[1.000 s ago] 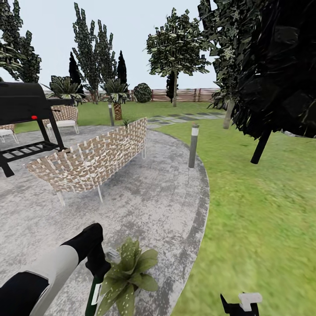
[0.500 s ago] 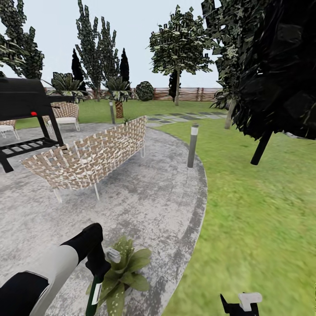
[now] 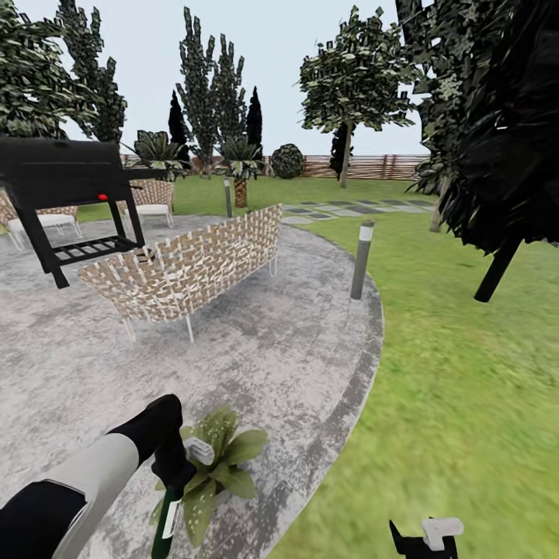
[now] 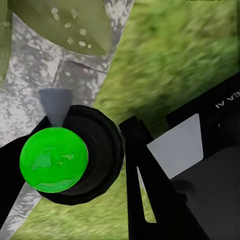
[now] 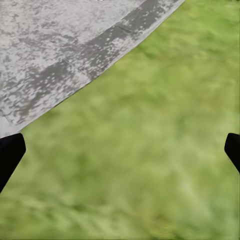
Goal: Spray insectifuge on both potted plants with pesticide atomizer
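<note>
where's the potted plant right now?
Head view, bottom left: the potted plant sits on the stone patio near its grass edge, right beside the left gripper holding the pesticide atomizer.

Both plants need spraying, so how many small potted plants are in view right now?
1. A potted plant sits on the stone patio near its grass edge, just beside the left gripper holding the pesticide atomizer. The second may be out of frame.

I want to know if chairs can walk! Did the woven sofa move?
No. The sofa sits just as before between the grill and the grey post; everything slid right together, so the camera turned.
</note>
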